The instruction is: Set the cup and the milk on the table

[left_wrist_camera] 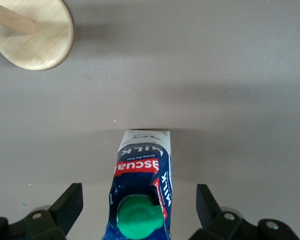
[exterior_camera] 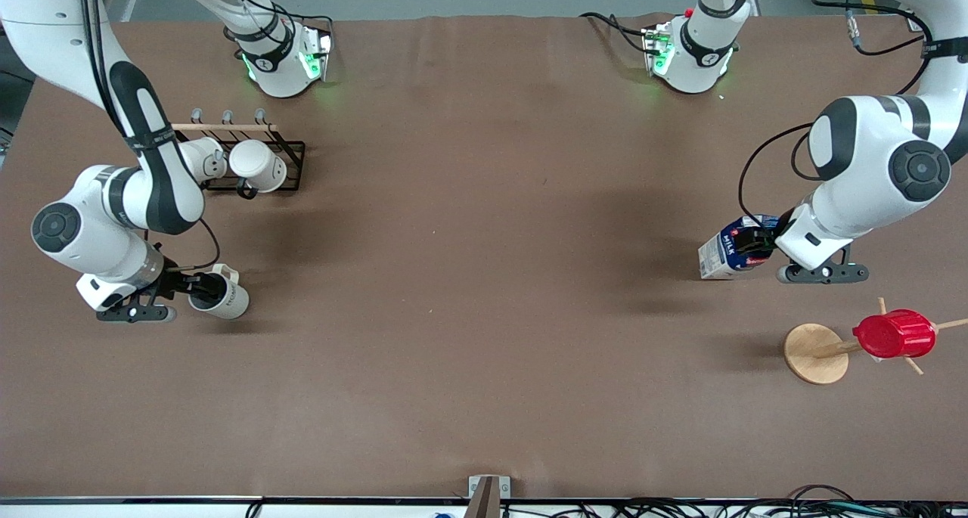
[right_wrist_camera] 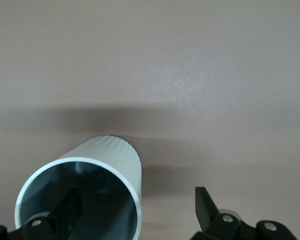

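Front view, legend, largest item first:

- Table [exterior_camera: 484, 200]: a matte brown cover, faintly creased. It bears both task items, one at each end.
- Left arm: it reaches in from its base at 1 o'clock, elbow bent, wrist turned down. The left gripper [exterior_camera: 754, 240] sits at the carton's top, at 3 o'clock.
- Right arm: it folds in from 11 o'clock, forearm low. The right gripper [exterior_camera: 198, 285] is at the mug's rim, at 9 o'clock.
- Milk [exterior_camera: 722, 255]: it appears to stand on the table, toward the left arm's end.
  - The left wrist view shows the fingers [left_wrist_camera: 70, 202] spread wide, with a gap on either side of the carton, so nothing is clamped.
  - Judged light, with thin card walls that dent under a hard squeeze.
  - The flat side panels below the green cap [left_wrist_camera: 139, 220] look like the best hold.
- Cup [exterior_camera: 227, 300]: it seems to rest on the table, toward the right arm's end.
  - The right wrist view shows one finger inside the bowl and the other finger [right_wrist_camera: 205, 205] outside, clear of the wall, so the claw is open.
  - Judged rigid, smooth and likely slippery, and it would chip if dropped.
  - A pinch across the rim wall, away from the handle, should suit it.
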Motion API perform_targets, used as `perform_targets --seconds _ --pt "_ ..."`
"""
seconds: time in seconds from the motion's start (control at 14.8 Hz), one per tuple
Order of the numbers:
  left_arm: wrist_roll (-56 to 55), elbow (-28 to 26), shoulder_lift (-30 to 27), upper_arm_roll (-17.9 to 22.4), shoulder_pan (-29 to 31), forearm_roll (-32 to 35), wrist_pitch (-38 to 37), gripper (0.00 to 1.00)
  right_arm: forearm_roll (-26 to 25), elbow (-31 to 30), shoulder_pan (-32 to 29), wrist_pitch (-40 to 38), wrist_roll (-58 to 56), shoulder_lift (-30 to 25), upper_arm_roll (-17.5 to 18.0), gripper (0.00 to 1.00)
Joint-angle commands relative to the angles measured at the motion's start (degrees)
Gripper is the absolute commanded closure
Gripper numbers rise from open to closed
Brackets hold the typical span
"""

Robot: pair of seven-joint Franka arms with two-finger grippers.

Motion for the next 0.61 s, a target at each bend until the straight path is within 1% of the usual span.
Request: perform_targets --seconds 0.0,0.07,0.14,0.2,0.27,0.34,0.41,0.54 --pt "0.8 -1.2 -0.1 -0.3 1.1 0.6 1.2 0.0 0.0 -1.7 0.0 2.6 -0.5 -0.5 0.1 0.03" --pt "0.8 -1.4 -0.1 -0.3 1.1 0.6 1.6 0.01 0.0 -1.7 0.0 3.4 -0.4 0.0 0.1 0.1" --pt "0.8 -1.7 -0.1 -0.3 1.1 0.6 1.6 0.01 0.0 -1.7 0.1 3.4 -0.5 0.1 0.1 0.25" --pt "0.8 -1.8 -0.1 -0.3 1.1 0.6 1.6 0.01 0.0 -1.7 0.2 3.5 -0.5 0.1 0.1 0.57" --pt "0.7 -1.9 -0.1 -0.3 1.1 0.6 1.6 0.01 0.0 -1.6 0.1 3.5 -0.5 0.1 0.1 0.82" --pt "0.7 -2.2 -0.1 -0.3 1.1 0.6 1.6 0.01 0.0 -1.6 0.1 3.5 -0.4 0.2 0.1 0.98" --pt "0.7 -2.5 -0.2 -0.3 1.0 0.6 1.6 0.01 0.0 -1.5 0.1 3.5 -0.2 0.3 0.1 1.0" --pt "0.3 -3.1 -0.2 -0.3 1.0 0.6 1.6 0.02 0.0 -1.1 0.1 3.0 -0.1 0.3 0.1 1.0"
